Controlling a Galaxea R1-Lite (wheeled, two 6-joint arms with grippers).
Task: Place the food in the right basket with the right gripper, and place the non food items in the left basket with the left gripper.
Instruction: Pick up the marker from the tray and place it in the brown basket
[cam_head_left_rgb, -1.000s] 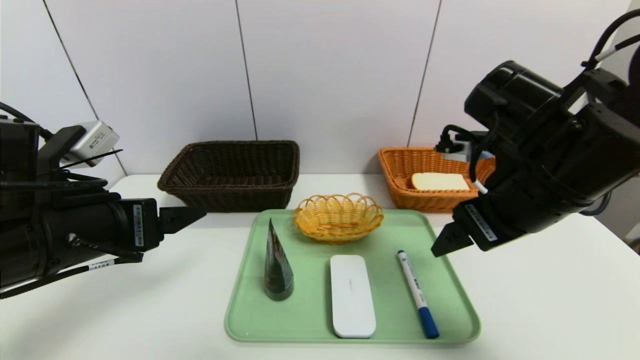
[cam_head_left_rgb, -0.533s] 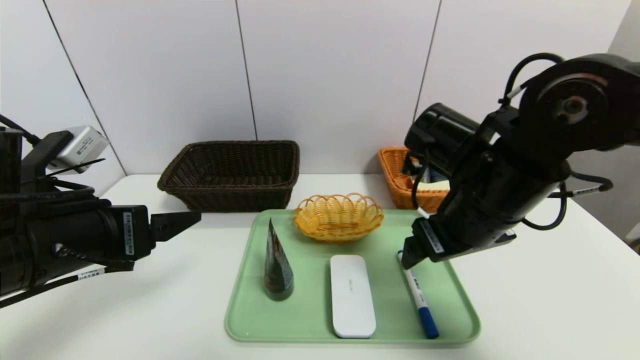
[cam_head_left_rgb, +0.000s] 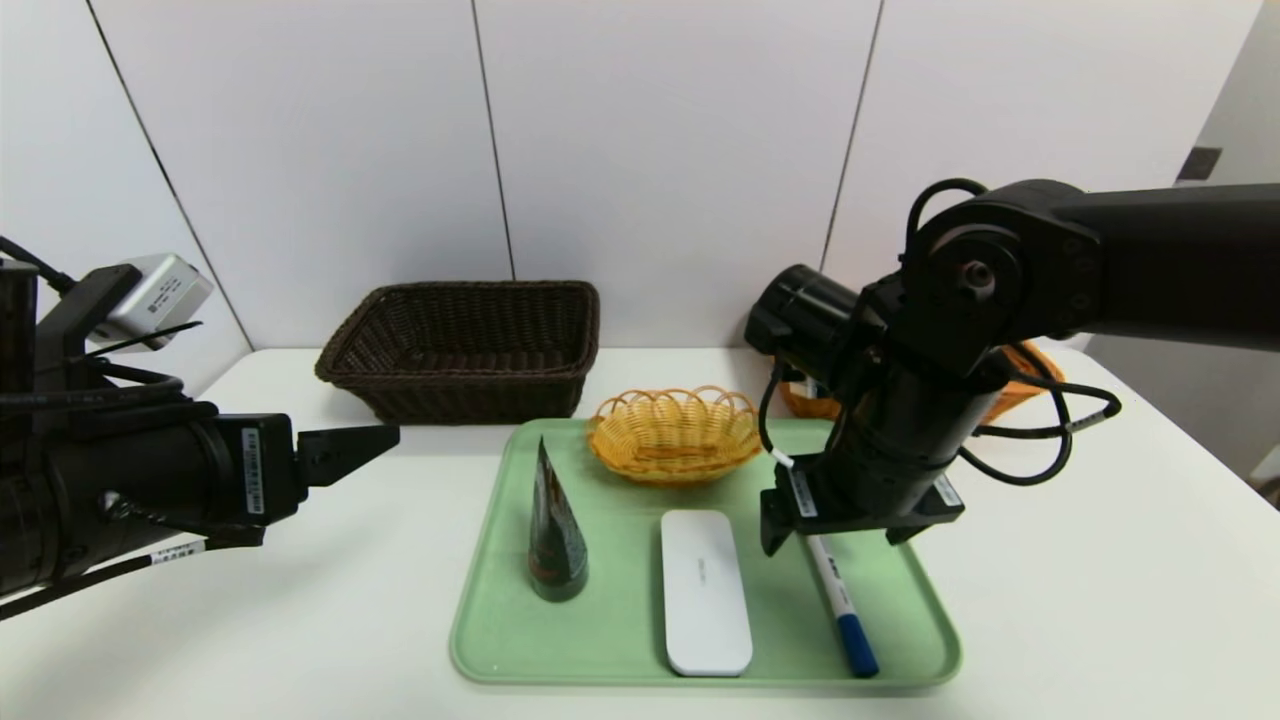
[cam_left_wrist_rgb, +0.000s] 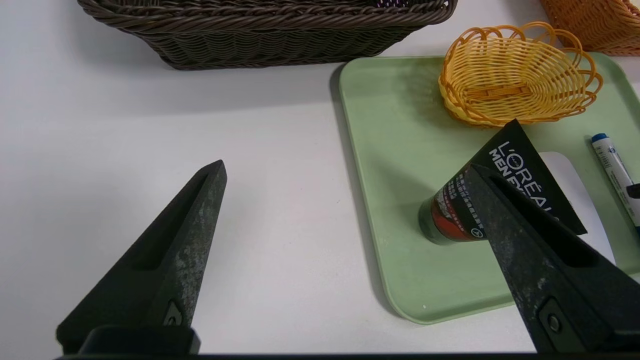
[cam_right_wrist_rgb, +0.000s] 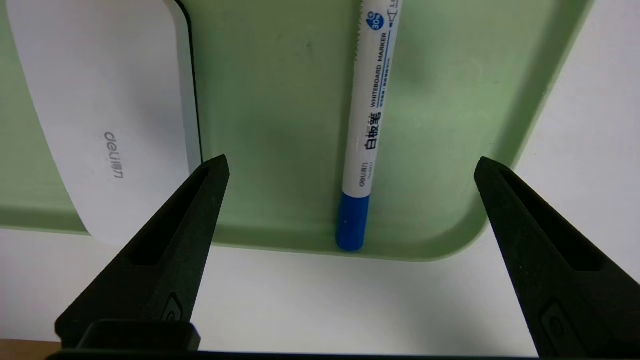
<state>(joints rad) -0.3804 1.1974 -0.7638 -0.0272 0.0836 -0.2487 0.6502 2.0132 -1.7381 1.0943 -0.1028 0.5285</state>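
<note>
A: While the white table (cam_head_left_rgb: 1100, 600) carries everything, what lies under the right gripper (cam_head_left_rgb: 835, 535)?

B: Its jaws stand wide apart, holding nothing, pointing down over the green tray (cam_head_left_rgb: 500, 620). The whiteboard marker (cam_right_wrist_rgb: 367, 130) lies on the tray between them, blue cap toward the tray's near rim; the white Deli case (cam_right_wrist_rgb: 100, 115) lies just outside one fingertip.

A: And the baskets?

B: The dark brown basket (cam_head_left_rgb: 465, 345) sits well beyond the left gripper (cam_left_wrist_rgb: 345, 170), whose jaws also gape empty over bare table. The orange basket (cam_head_left_rgb: 1020, 385) is mostly hidden behind the right arm; I cannot see the bread. The small yellow basket (cam_head_left_rgb: 677, 432) sits on the tray's far side.

A: The L'Oréal tube (cam_left_wrist_rgb: 495, 195)?

B: Standing upright on the tray, to the left of the white case.
</note>
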